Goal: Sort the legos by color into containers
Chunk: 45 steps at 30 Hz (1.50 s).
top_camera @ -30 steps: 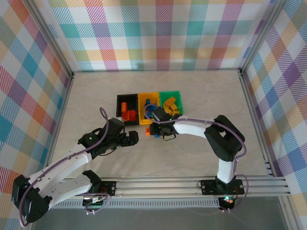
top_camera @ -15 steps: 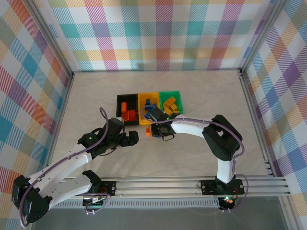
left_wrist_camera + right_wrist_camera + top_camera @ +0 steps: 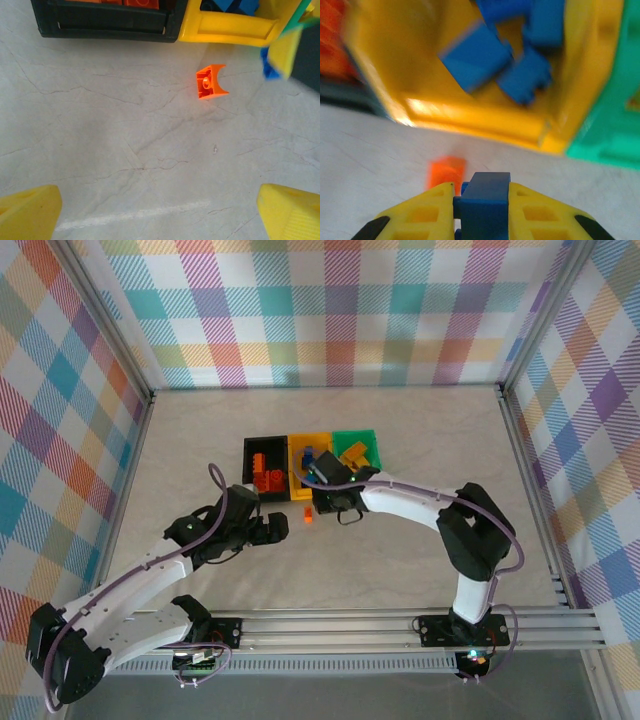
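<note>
Since a second ago the right gripper (image 3: pixel 482 201) has clamped onto a blue brick (image 3: pixel 485 192) and carried it off the worktop (image 3: pixel 400 570) toward the yellow bin (image 3: pixel 310 438), while the left arm (image 3: pixel 140 580) has kept its place.

From above, the pale marbled worktop carries everything. The right arm (image 3: pixel 420 505) reaches across it from the right, and its wrist covers the near wall of the yellow bin and part of what lies inside. The left arm stretches up from the left and ends short of that bin.

Three bins stand joined in a row. The black bin (image 3: pixel 248 455) touches the yellow bin's left side and the green bin (image 3: pixel 355 435) touches its right. In the right wrist view the black bin is a dark blur at the frame's edge.

The left gripper (image 3: pixel 160 215) hangs near the yellow bin with its jaws wide apart and nothing between them. Its fingertips (image 3: pixel 27 215) are cut off by the bottom corners of the frame.

Orange bricks (image 3: pixel 268 478) lie in the black bin, blue bricks (image 3: pixel 475 57) in the yellow bin, and yellow bricks (image 3: pixel 355 452) in the green bin. Their number is hard to make out. One orange brick (image 3: pixel 211 82) lies alone on the worktop just in front of the yellow bin, tipped so its hollow underside shows. The held blue brick sits between the right gripper's fingers (image 3: pixel 427 212), just above and in front of the yellow bin's near wall, with its lower part out of frame.
</note>
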Each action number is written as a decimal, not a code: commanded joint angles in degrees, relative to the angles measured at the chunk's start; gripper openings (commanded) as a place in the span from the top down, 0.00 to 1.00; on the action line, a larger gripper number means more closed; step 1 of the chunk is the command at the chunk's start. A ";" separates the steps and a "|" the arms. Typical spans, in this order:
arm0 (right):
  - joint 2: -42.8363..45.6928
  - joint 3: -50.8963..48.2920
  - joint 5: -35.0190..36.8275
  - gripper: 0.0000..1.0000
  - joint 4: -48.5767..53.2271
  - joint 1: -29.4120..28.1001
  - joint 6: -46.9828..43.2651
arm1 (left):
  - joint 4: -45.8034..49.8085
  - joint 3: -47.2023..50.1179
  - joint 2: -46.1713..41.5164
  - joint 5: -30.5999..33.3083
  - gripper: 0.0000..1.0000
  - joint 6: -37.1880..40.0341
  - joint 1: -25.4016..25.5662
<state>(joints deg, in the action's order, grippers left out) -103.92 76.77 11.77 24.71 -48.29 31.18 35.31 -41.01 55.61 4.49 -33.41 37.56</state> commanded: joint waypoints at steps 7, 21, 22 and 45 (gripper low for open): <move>-9.90 16.90 1.36 0.69 3.76 4.27 -4.89 | -1.69 -0.31 3.21 -3.01 0.01 1.67 -0.65; 5.20 3.67 2.16 0.41 -4.44 5.28 -3.81 | -11.48 -4.56 17.90 -5.66 0.13 1.58 1.02; 7.46 0.69 2.38 0.41 -5.23 5.33 -2.92 | -12.08 -6.01 19.90 -5.23 0.14 1.86 1.87; 28.34 -20.87 3.46 0.38 -7.58 7.42 0.73 | -13.79 -18.97 45.35 1.57 0.74 5.68 4.91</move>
<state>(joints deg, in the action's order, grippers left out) -76.44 56.55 14.57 18.83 -41.19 31.09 21.89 -59.11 100.77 4.62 -28.51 42.41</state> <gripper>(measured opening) 0.620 0.274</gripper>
